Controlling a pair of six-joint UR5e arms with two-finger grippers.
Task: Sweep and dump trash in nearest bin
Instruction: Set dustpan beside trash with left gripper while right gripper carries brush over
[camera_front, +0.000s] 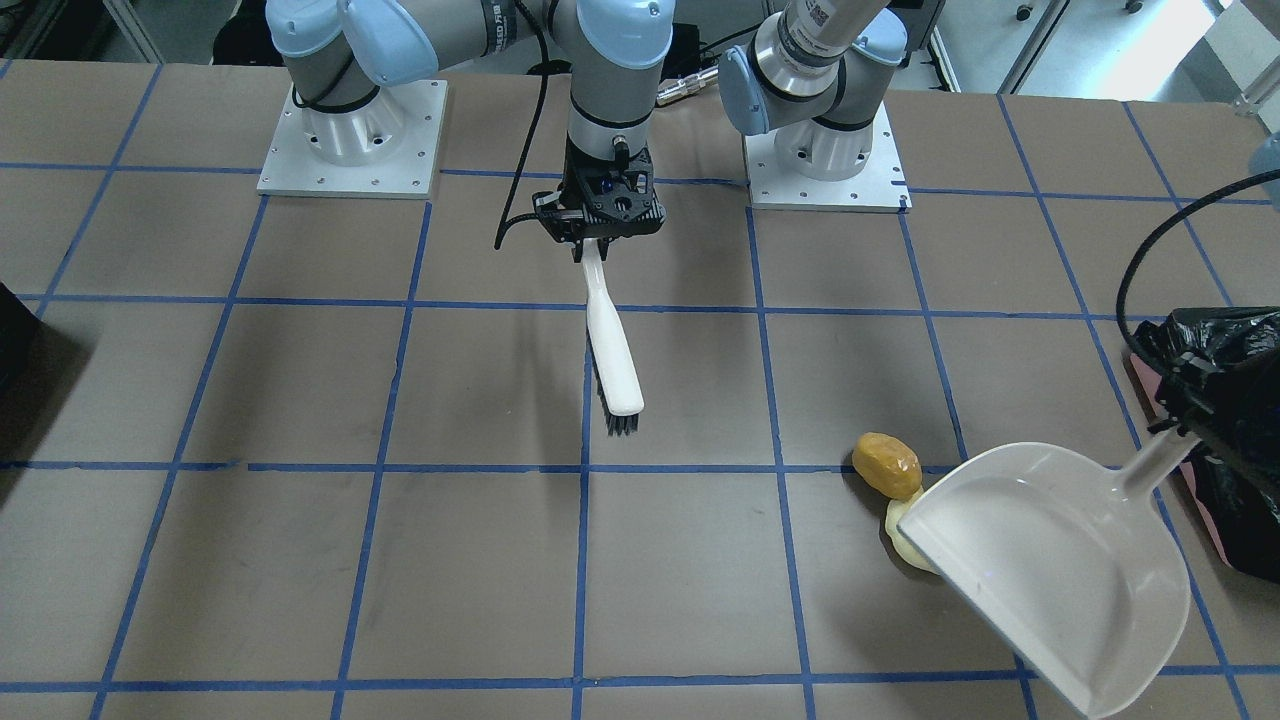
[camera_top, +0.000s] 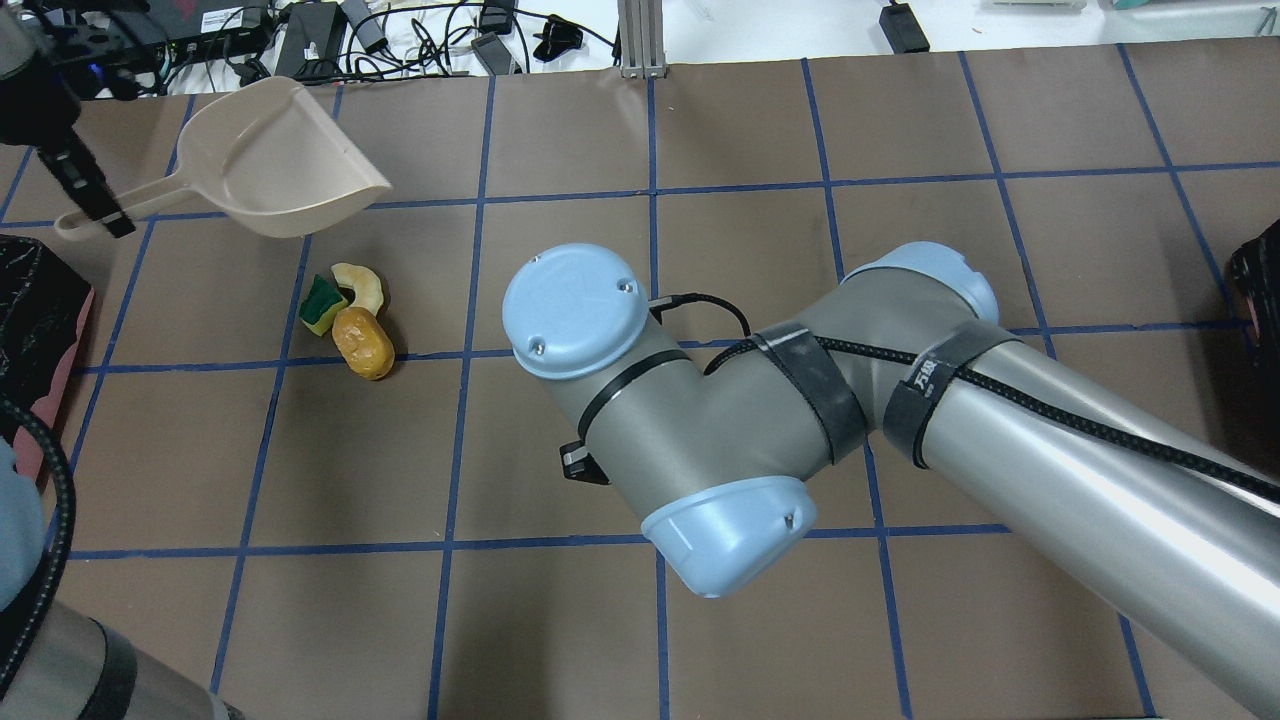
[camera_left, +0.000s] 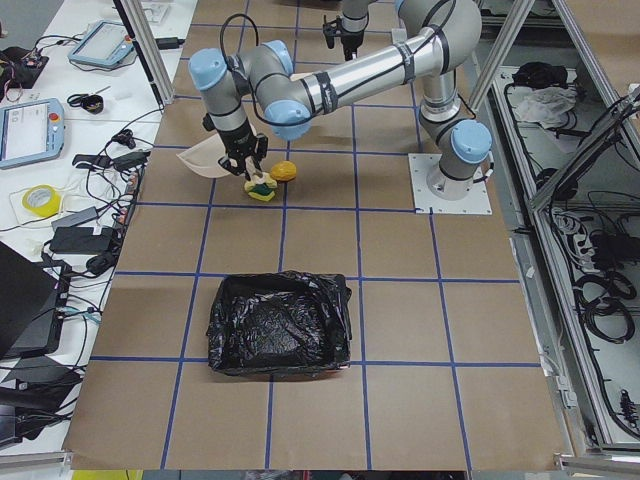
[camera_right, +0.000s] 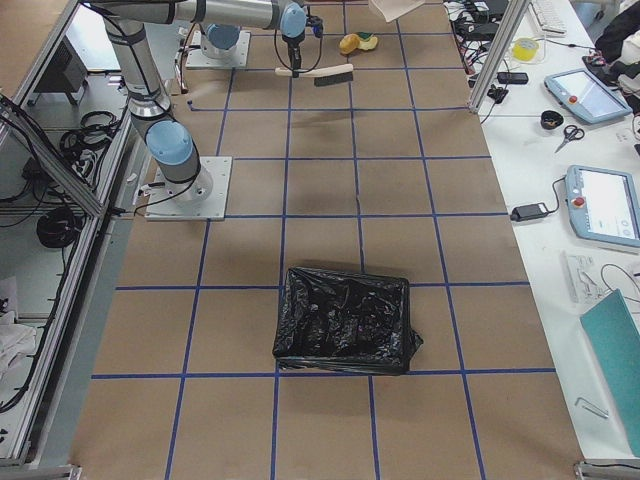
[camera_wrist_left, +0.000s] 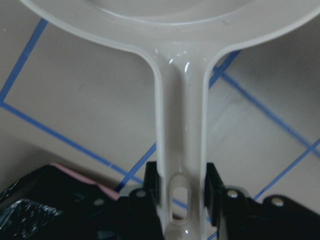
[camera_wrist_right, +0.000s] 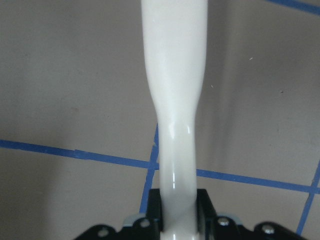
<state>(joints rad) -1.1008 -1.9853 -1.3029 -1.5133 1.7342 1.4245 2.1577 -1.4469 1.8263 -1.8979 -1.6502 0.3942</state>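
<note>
The trash lies together on the table: a yellow-orange lump (camera_front: 886, 463) (camera_top: 362, 343), a pale crescent (camera_front: 903, 535) (camera_top: 366, 284) and a green-and-yellow sponge wedge (camera_top: 321, 305), which the pan hides in the front view. My left gripper (camera_top: 88, 200) (camera_wrist_left: 182, 187) is shut on the handle of a beige dustpan (camera_front: 1050, 560) (camera_top: 270, 160), whose open lip points past the trash close by. My right gripper (camera_front: 597, 240) (camera_wrist_right: 177, 202) is shut on the white brush (camera_front: 612, 345), held mid-table away from the trash. The pink-sided bin with its black bag (camera_front: 1235, 400) (camera_top: 35, 310) (camera_left: 280, 322) stands beside the left gripper.
Another black box (camera_right: 345, 320) (camera_top: 1262, 275) stands on the table on my right side. The right arm's elbow (camera_top: 700, 440) covers the table's middle in the overhead view. Blue tape lines grid the brown table (camera_front: 300, 560). Cables lie past the far edge (camera_top: 400, 30).
</note>
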